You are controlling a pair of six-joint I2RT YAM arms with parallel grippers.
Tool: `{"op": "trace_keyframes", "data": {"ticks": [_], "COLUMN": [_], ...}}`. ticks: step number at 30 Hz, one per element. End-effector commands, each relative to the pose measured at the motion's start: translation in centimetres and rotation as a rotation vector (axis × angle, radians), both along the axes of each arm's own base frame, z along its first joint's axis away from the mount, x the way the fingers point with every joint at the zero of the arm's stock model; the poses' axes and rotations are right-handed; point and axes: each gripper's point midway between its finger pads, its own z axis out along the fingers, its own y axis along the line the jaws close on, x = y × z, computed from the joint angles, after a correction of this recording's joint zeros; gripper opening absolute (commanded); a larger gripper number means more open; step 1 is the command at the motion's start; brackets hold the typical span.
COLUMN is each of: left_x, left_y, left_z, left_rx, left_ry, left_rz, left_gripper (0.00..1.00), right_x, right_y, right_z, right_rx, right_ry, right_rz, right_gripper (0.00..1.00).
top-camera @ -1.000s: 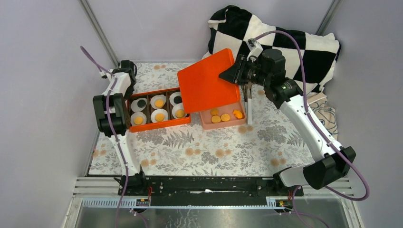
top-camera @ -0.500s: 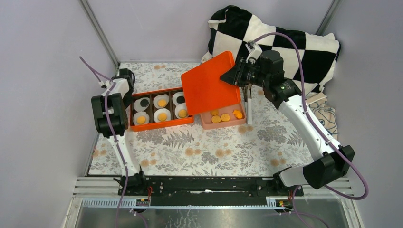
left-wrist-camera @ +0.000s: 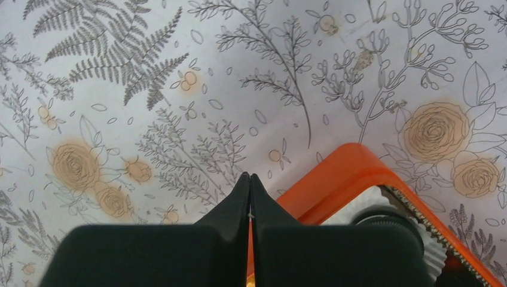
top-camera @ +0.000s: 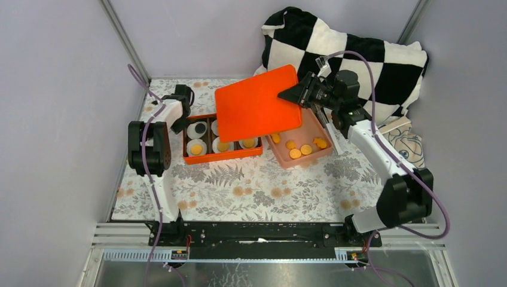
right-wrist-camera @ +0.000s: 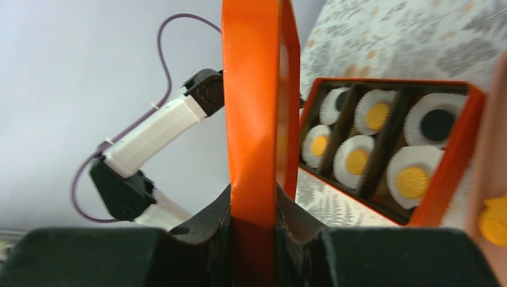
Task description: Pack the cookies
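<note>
The orange box [top-camera: 221, 158] holds cookies in white liners, orange ones [top-camera: 196, 148] and two black ones [top-camera: 199, 128]. My left gripper [top-camera: 182, 118] is at the box's far left corner, shut, against the outside of its wall; in the left wrist view the gripper [left-wrist-camera: 249, 177] has the orange corner [left-wrist-camera: 347, 173] beside it. My right gripper [top-camera: 293, 94] is shut on the edge of the orange lid [top-camera: 254, 107], held tilted above the box's right part. The right wrist view shows the gripper [right-wrist-camera: 254, 203], the lid [right-wrist-camera: 251, 89] edge-on, the box [right-wrist-camera: 460, 143], and orange [right-wrist-camera: 414, 181] and black [right-wrist-camera: 436, 124] cookies.
A pink tray [top-camera: 281, 156] with several loose orange cookies [top-camera: 306, 149] lies right of the box, partly under the lid. A black-and-white checkered pillow [top-camera: 359, 54] fills the back right. A printed cloth [top-camera: 412, 146] lies at the right edge. Grey walls enclose the floral table.
My left gripper has moved right, and the orange box has slid right with it. The pink tray has shifted right. The lid has swung left and lower over the box's right side.
</note>
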Motion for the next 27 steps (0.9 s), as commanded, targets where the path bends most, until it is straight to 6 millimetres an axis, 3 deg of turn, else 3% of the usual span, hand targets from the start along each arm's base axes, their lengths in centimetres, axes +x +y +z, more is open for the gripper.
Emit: {"op": "trace_keyframes", "data": {"ticks": [1, 7, 11, 13, 16, 22, 27], "left_x": [0.0, -1.6, -3.0, -3.2, -3.0, -4.4, -6.9], "left_y": [-0.2, 1.5, 2.1, 1.9, 0.4, -5.9, -6.9], "left_z": [3.9, 13.5, 18.4, 19.9, 20.4, 19.5, 19.2], "left_rx": [-0.002, 0.079, 0.114, 0.111, 0.034, -0.055, -0.074], "left_ry": [-0.130, -0.353, -0.459, -0.491, -0.524, -0.604, -0.620], "left_rz": [0.053, 0.129, 0.126, 0.098, 0.039, -0.135, -0.184], "left_gripper": [0.00, 0.00, 0.00, 0.00, 0.00, 0.00, 0.00], "right_x": [-1.1, 2.1, 3.7, 4.2, 4.7, 5.7, 7.1], "right_y": [1.8, 3.4, 5.2, 6.5, 8.9, 13.3, 15.4], "right_z": [4.2, 0.1, -2.2, -3.2, -4.2, -7.2, -10.6], "right_rx": [0.261, 0.430, 0.429, 0.430, 0.447, 0.465, 0.386], "right_ry": [-0.081, 0.079, 0.125, 0.143, 0.159, 0.209, 0.226], "right_rz": [0.213, 0.282, 0.291, 0.302, 0.306, 0.255, 0.185], "right_gripper": [0.00, 0.00, 0.00, 0.00, 0.00, 0.00, 0.00]}}
